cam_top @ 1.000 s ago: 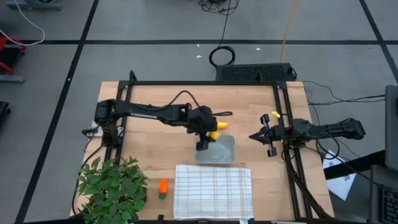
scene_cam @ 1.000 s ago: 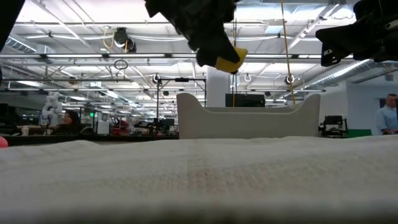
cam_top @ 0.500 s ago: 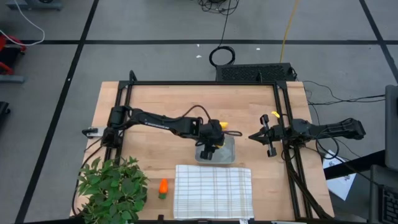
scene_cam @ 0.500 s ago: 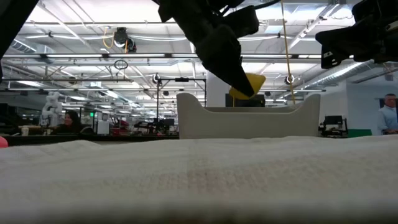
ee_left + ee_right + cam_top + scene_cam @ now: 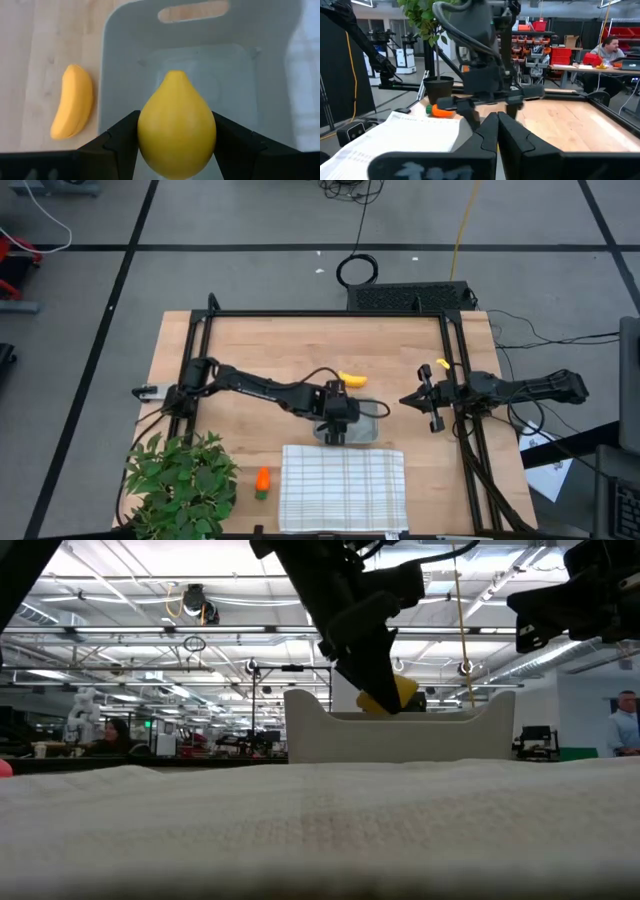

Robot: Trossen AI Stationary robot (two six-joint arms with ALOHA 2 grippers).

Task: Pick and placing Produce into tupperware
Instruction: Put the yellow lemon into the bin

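Note:
My left gripper (image 5: 336, 428) hangs over the translucent grey tupperware (image 5: 366, 421), shut on the yellow lemon (image 5: 176, 131). In the low view the lemon (image 5: 386, 696) shows just above the tupperware's rim (image 5: 400, 722). The yellow banana (image 5: 351, 379) lies on its side on the wood beyond the tupperware's far side, and the left wrist view shows the banana (image 5: 73, 107) too. The orange carrot (image 5: 262, 480) lies near the front edge, between the plant and the cloth. My right gripper (image 5: 405, 400) waits shut at the table's right side. My left gripper pinches the lemon between its two fingers (image 5: 120, 136), one on each side of its widest part (image 5: 148, 140). The fingers slant down from the table's left. The lemon's pointed end (image 5: 175, 75) faces away from the wrist, and the lemon hangs clear above the tupperware's floor.
A white checked cloth (image 5: 343, 488) lies at the front edge, just near of the tupperware. A leafy green plant (image 5: 180, 480) stands at the front left corner. Black frame rails (image 5: 330, 313) border the table. A person (image 5: 610, 47) sits in the room behind.
My left gripper has carried the lemon down and toward the table's near edge, from beside the banana to over the tupperware, and has tipped more steeply downward. The lemon stays held and clear. The banana has kept its place.

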